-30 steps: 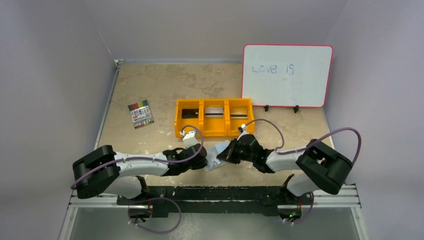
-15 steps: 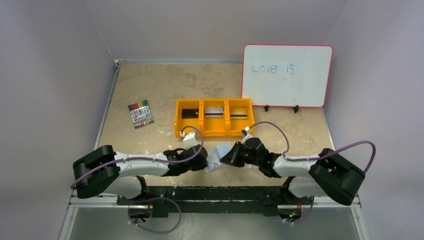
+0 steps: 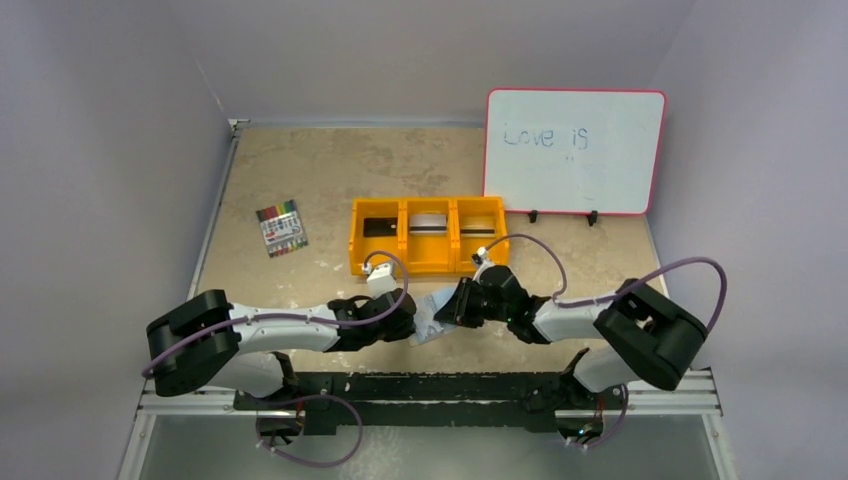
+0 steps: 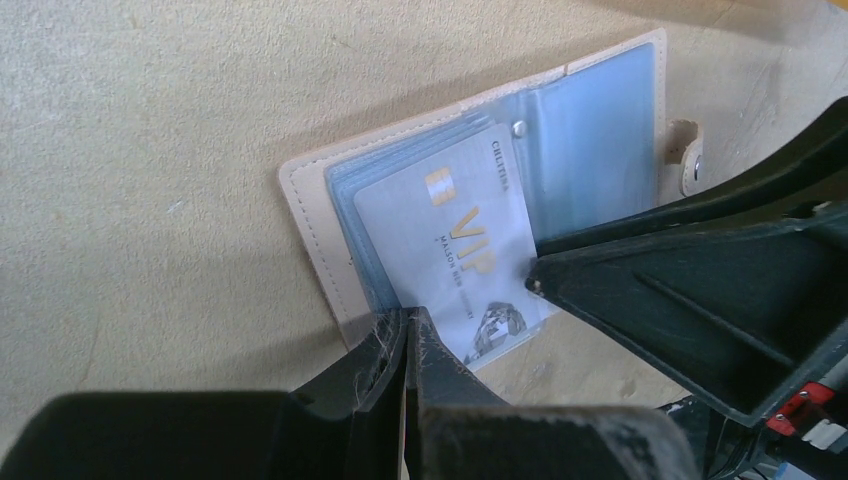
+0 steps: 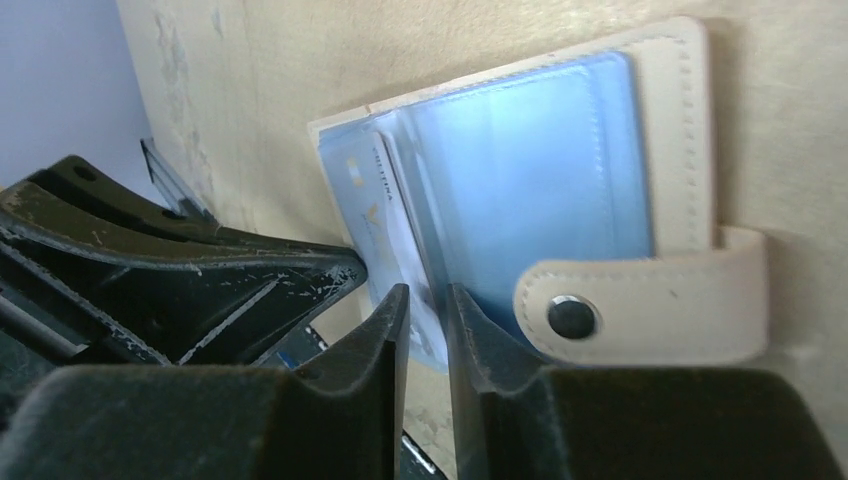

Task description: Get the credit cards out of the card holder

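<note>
Everything is laid out on a tan table [image 3: 320,170], with the orange tray [image 3: 428,264] sat mid-frame in the top view. The card holder [image 3: 432,316] is found just below it, toward bottom centre, lying open and flat between the two claws. The left gripper [image 4: 408,325] is seen clenched tight, tips planted on the holder's lower edge at the bottom of the left wrist view. Whether any of the holder is actually nipped can't be told. The right gripper [image 5: 427,312] is parted only a crack, with the edge of the VIP card [image 4: 462,250] sat in the gap, so it's read as closing to bite rather than released. Handling-wise, the holder is judged light and floppy, with soft clear sleeves [image 5: 540,180], so it'd probably get dragged along unless it's pinned down. The card is judged thin, stiff and pretty slick. It's best taken by the corner poking out past the sleeve, lower centre of the left wrist view, and pinched across its faces. The little tab strap [image 5: 650,300] with its snap [image 5: 572,318], lower right of the right wrist view, is best left alone.
</note>
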Tool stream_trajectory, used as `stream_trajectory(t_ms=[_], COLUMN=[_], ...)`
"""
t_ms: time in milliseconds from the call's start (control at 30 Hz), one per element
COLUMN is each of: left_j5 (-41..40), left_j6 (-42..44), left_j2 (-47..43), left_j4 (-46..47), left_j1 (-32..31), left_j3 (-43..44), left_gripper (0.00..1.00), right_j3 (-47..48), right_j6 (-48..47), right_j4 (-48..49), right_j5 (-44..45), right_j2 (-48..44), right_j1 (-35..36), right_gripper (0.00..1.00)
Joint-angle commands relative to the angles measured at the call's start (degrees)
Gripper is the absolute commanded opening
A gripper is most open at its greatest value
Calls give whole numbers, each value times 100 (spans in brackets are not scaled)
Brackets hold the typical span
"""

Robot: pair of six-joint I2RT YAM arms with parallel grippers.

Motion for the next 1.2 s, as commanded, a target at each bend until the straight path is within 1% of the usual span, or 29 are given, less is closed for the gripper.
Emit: stream_trajectory(t_ms=[0, 133, 200, 267, 400, 567, 700, 833, 933, 1067, 1167], left_j5=[30, 11, -11, -33, -116, -331, -361, -353, -374, -400, -411], left_j6=[192, 165, 169, 210, 222, 233, 316, 490, 524, 530, 522], left_j2=[148, 194, 223, 260, 331, 143, -149, -363, -523, -622, -616], left_j4=[-480, -454, -453, -460, -557, -870, -930, -1014, -1046, -1042, -1089], left_j1=[-42, -38, -42, -42, -42, -42, -41, -42, -42, -42, -40], left_j3=[28, 60, 102, 158, 205, 158, 26, 8, 26, 29, 91], left_gripper=[0, 0, 0, 0, 0, 0, 0, 0, 0, 0, 0], right_j3=[136, 152, 166, 63, -7, -413, -731, -850, -885, -881, -993], right_j6=[-389, -533, -563, -515, -434, -29, 197, 316, 406, 433, 515], right_j4=[639, 789, 696, 940, 881, 930, 1187, 1290, 1160, 568, 457], right_j5=[-591, -763, -756, -929, -934, -643, -657, -596, -288, 93, 260], right_j2=[410, 639, 601, 454, 85, -353, -385, -435, -604, -951, -1243], right_j1=[-25, -26, -30, -32, -32, -35, -33, -33, -31, -29, -26], right_gripper=[20, 15, 5, 0, 0, 0, 0, 0, 0, 0, 0])
